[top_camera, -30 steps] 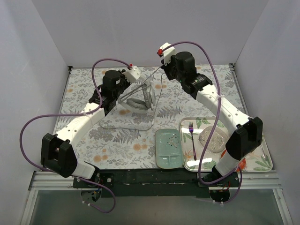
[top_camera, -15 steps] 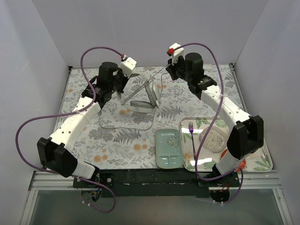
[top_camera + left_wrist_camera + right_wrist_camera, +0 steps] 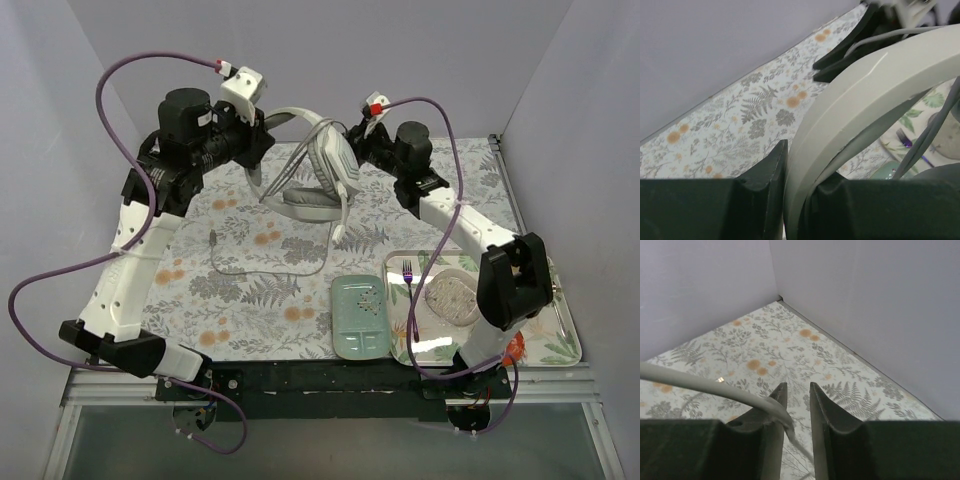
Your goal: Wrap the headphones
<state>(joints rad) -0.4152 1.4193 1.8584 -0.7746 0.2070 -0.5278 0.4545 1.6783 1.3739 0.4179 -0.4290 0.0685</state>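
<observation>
From the overhead camera, the white-and-grey over-ear headphones (image 3: 318, 165) hang in the air beyond the pale green rectangular plastic dish (image 3: 360, 315), toward the back wall. The left gripper (image 3: 262, 135) meets them at the middle of the band. The right gripper (image 3: 358, 138) sits just at their other side. Their thin grey cord (image 3: 270, 272) trails down to a loose loop on the fern-printed cloth (image 3: 250, 300), left of the dish. A white floral tray (image 3: 560, 345) with a purple fork (image 3: 410, 285) lies just right of the dish.

The left wrist camera shows the wide, glossy off-white headband (image 3: 855, 95) wedged between the two dark fingers. They are pressed against its two faces and pinch it.

In the right wrist camera the two fingers stand close, with a slim gap between them. The cord comes in from the left and lies against the inner edge of the left finger. I cannot tell whether it is truly clamped.

The step in hand looks like continuing the wind. To do it well, hold the band steady and high. Lead the cord round it in even, snug turns, feeding slack up from the loop left of the dish. Do not yank the plug end.

No brand, label or writing is readable in any view.
</observation>
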